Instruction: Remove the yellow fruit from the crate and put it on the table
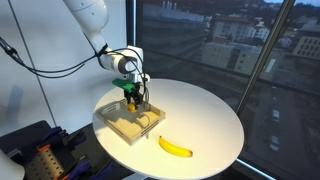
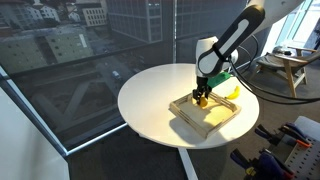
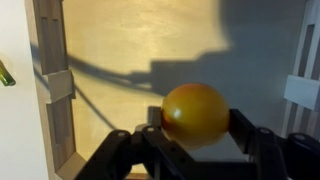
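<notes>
The yellow fruit point(image 3: 195, 113) is a small round yellow-orange ball. It sits between the two black fingers of my gripper point(image 3: 196, 122), which is shut on it, just above the crate's tan base point(image 3: 150, 45). In both exterior views the gripper point(image 1: 135, 97) point(image 2: 202, 97) hangs low over the crate point(image 1: 118, 122) point(image 2: 222, 125) on the round white table point(image 1: 215, 125) point(image 2: 150, 95). The fruit can be seen in the exterior views.
A long yellow banana point(image 1: 175, 147) point(image 2: 232, 90) lies on the table outside the crate. The crate's pale walls show at the left point(image 3: 50, 90) and right point(image 3: 305, 70) of the wrist view. Windows stand behind the table.
</notes>
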Controlling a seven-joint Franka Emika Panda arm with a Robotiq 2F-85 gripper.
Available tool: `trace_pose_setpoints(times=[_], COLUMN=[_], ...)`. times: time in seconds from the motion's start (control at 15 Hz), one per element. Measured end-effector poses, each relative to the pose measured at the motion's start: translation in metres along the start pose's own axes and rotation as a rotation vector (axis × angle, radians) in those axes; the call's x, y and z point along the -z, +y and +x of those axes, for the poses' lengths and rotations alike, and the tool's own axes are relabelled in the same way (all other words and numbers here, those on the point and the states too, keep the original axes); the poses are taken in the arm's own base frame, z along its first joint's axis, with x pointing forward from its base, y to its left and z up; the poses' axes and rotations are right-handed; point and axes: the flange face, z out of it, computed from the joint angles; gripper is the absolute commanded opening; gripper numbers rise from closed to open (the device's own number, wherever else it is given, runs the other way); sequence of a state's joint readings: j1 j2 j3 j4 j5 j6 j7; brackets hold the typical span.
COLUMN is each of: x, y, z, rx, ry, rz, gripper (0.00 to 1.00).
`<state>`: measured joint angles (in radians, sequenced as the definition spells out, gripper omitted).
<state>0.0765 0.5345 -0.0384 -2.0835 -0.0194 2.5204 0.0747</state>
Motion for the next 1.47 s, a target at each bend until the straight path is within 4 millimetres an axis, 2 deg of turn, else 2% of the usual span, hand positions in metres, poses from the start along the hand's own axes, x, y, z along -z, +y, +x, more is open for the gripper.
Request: trace_pose_setpoints(times=[0.67,1.47], x=[0.034,0.081], y=[0.004,0.018], z=[0.0,-0.007], rx=[-0.005,-0.026], ry=[0.004,-0.023], rz=[0.002,0.005], gripper=[0.43,0.43])
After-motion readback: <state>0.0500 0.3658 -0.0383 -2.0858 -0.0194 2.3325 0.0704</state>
